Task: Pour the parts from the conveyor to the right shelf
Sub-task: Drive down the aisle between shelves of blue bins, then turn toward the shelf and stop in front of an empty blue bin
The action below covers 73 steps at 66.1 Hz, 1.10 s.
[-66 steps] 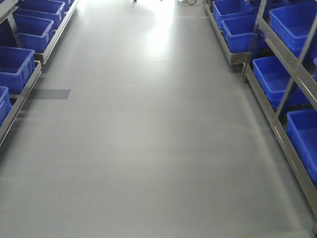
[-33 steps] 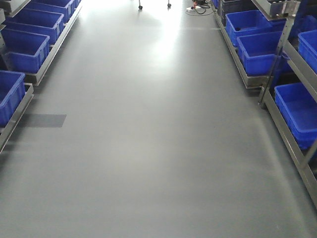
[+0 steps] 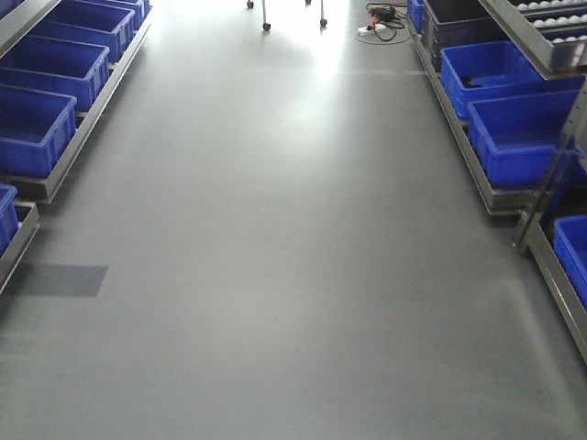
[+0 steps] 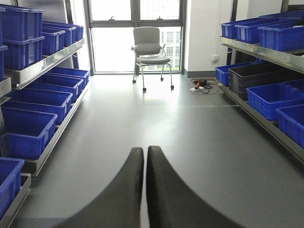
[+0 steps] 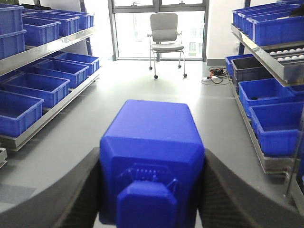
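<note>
**Grey aisle, blue block held tight**

Grey floor (image 3: 275, 229) runs down the middle of a long room. Racks of blue bins stand on both sides, and bright windows are at the far end. My right gripper (image 5: 152, 164) is clamped on the blue block (image 5: 151, 133), with one finger on each side of it. The block hangs out over the floor, not over any bin yet. My left gripper (image 4: 145, 153) is squeezed closed with nothing in it. The belt is not in any view.

I think the job now is to get the block to the right shelf (image 5: 275, 59), the steel one with small white rollers, and drop it into a bin (image 5: 273, 126). To do that well, I should hold the block tight while the base rolls and stop close beside the rack. Then I should bring the block right above an open bin, and only then tip it and let go. Letting go too early would drop it on the floor.

A chair (image 4: 151, 47) stands far ahead, and a cord (image 3: 383, 16) lies on the floor by the right rack. Both are well away from me. A steel post (image 3: 550, 179) stands in front of the bins, so my arm should go in beside it. A dark patch (image 3: 60, 280) on the floor looks flat.
</note>
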Motion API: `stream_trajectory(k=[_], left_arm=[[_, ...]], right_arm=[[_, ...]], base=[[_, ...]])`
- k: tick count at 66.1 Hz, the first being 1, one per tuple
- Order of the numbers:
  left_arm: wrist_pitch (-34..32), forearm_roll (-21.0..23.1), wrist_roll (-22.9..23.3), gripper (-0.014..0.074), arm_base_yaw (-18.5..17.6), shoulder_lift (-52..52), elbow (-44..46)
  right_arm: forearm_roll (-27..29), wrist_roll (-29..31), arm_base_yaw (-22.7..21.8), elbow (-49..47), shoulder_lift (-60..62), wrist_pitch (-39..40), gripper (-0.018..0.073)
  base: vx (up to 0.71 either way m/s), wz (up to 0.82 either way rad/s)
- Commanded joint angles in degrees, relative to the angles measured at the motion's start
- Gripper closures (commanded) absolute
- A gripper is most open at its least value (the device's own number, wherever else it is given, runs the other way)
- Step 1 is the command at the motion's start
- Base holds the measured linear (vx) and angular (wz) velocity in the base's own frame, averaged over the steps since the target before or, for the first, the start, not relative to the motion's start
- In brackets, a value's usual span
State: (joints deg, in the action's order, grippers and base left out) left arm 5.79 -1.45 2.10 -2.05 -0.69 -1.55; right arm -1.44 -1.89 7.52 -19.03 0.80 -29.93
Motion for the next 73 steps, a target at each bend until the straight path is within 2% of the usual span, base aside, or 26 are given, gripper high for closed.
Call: stream_trajectory(k=[1, 45, 73], left_arm=[[-4.5, 0.4, 0.4, 0.0603, 0.1, -0.7, 1.1], [-4.5, 0.4, 0.4, 0.0603, 0.1, -0.7, 1.1], [-4.5, 0.4, 0.4, 0.0603, 0.1, -0.7, 1.1]], right_arm=[[-0.4, 0.3, -0.3, -1.5, -0.5, 4.6, 0.0564], [-0.4, 0.3, -0.3, -1.5, -0.5, 4.6, 0.0564], [-0.4, 0.3, -0.3, -1.5, -0.5, 4.6, 0.0564]], base=[[0.60, 0.07], [0.54, 0.14], [0.42, 0.79]])
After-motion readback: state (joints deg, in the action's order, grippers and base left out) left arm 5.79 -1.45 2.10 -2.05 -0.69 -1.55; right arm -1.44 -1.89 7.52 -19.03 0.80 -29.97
